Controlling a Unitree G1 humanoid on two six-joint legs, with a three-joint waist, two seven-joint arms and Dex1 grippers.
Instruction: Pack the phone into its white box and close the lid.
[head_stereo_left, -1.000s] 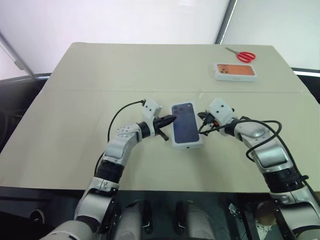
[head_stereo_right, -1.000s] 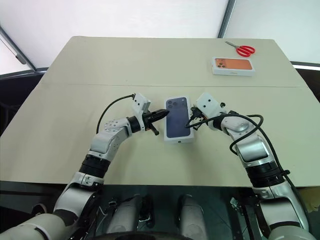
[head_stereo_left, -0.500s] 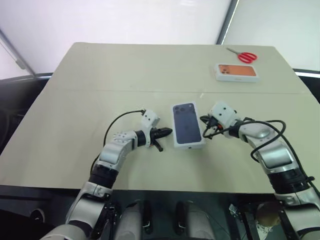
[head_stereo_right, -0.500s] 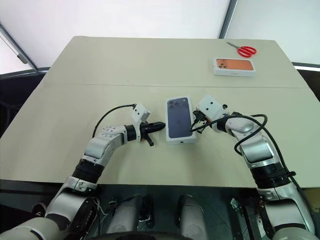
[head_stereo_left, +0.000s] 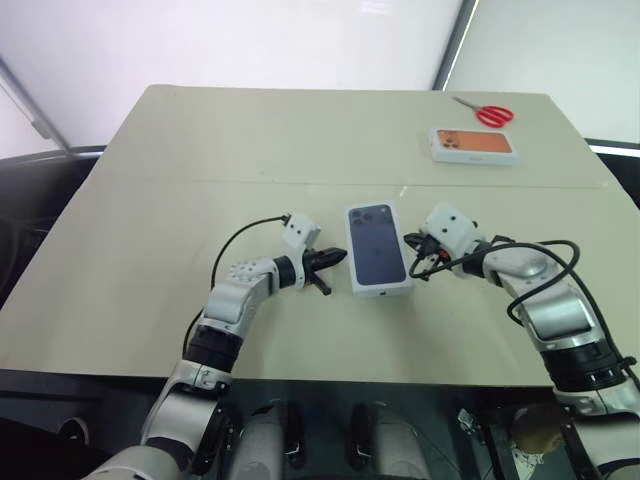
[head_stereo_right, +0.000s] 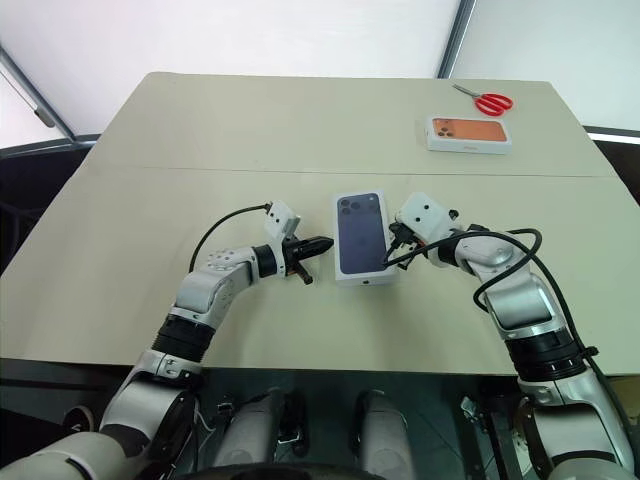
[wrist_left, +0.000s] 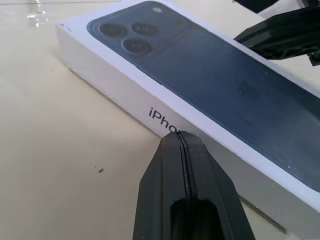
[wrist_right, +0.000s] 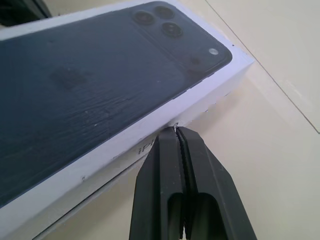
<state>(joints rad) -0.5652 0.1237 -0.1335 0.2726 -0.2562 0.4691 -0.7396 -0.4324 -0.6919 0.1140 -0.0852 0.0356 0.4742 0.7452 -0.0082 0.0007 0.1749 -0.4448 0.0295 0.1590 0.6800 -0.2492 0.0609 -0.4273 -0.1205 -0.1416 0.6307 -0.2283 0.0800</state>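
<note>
The lid (head_stereo_left: 378, 248), showing its dark blue phone picture, is sitting closed on the white box (wrist_right: 95, 182) at the table's (head_stereo_left: 150, 210) middle. The left gripper (head_stereo_left: 336, 260) and right gripper (head_stereo_left: 411, 246), fingers pressed closed and empty, are flanking its long sides.

Closed lid (head_stereo_left: 378, 248) between both grippers

Bare table (head_stereo_left: 200, 160) all around closed lid (head_stereo_left: 378, 243); scissors (head_stereo_left: 488, 112) far off.
</note>
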